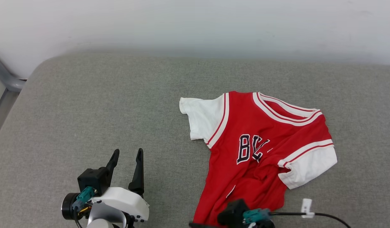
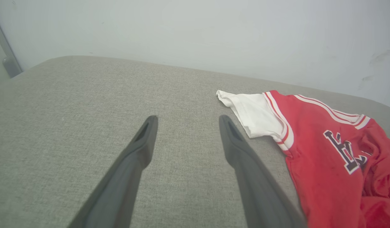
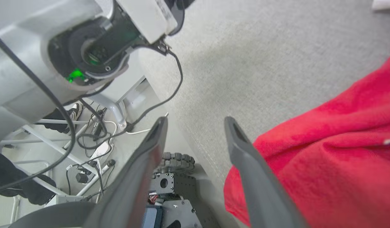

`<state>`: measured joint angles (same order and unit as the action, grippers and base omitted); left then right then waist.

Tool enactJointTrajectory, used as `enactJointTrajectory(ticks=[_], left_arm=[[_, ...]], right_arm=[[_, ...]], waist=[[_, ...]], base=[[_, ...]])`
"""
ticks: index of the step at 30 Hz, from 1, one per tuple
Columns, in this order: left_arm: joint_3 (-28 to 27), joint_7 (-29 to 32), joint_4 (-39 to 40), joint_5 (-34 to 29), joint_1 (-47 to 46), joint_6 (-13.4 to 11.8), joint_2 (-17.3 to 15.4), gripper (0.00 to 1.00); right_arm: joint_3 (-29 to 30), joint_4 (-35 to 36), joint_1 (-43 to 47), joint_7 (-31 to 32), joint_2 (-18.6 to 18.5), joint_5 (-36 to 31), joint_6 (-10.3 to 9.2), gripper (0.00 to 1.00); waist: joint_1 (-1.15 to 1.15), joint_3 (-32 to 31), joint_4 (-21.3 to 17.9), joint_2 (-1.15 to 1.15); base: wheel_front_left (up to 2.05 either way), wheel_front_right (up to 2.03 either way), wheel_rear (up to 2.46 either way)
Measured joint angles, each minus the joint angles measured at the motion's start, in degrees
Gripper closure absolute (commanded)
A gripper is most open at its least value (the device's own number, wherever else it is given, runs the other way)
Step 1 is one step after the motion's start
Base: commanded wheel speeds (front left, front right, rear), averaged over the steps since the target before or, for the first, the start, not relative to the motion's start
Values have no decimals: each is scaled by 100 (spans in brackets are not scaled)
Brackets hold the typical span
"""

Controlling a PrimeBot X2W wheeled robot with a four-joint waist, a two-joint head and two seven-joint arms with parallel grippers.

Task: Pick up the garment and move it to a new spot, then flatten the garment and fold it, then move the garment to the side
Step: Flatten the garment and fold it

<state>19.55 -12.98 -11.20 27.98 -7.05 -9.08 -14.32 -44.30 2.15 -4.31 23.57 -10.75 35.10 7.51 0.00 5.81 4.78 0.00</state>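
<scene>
Grey fabric surface (image 1: 87, 104) meets a pale wall (image 1: 195, 22) — garment (image 1: 255, 148) lying rumpled.

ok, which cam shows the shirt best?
Head view: the garment lies nearly whole, both white sleeves, neckline and lettering visible; its hem is partly hidden at the bottom edge. Left wrist view catches one sleeve and part of the chest, cropped. Right wrist view has a bunched red edge beside the right gripper.

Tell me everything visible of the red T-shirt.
The garment is a soft red T-shirt with white short sleeves, red-and-white striped trim at sleeve seams and neckline, and dark white-edged chest letters partly lost in creases. It lies front up on the grey cushion, neckline toward the wall, lower half bunched. The open right hand is beside its hem.
</scene>
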Motion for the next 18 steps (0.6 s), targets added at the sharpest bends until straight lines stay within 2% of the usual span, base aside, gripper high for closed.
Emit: enactJointTrajectory(ticks=[7, 11, 18], left_arm=[[0, -7, -16, 16, 18, -8, -23, 0], [-27, -10, -14, 43, 23, -22, -73, 0], [-98, -26, 34, 46, 26, -76, -151, 0]], right_arm=[[565, 357, 122, -1411, 218, -521, 0, 0], [1058, 437, 197, -1941, 363, -810, 0, 0], [2671, 314, 348, -2315, 554, -1344, 0, 0]], waist=[[0, -106, -86, 0], [0, -127, -119, 0], [0, -139, -178, 0]], base=[[0, 0, 0], [0, 0, 0], [0, 0, 0]])
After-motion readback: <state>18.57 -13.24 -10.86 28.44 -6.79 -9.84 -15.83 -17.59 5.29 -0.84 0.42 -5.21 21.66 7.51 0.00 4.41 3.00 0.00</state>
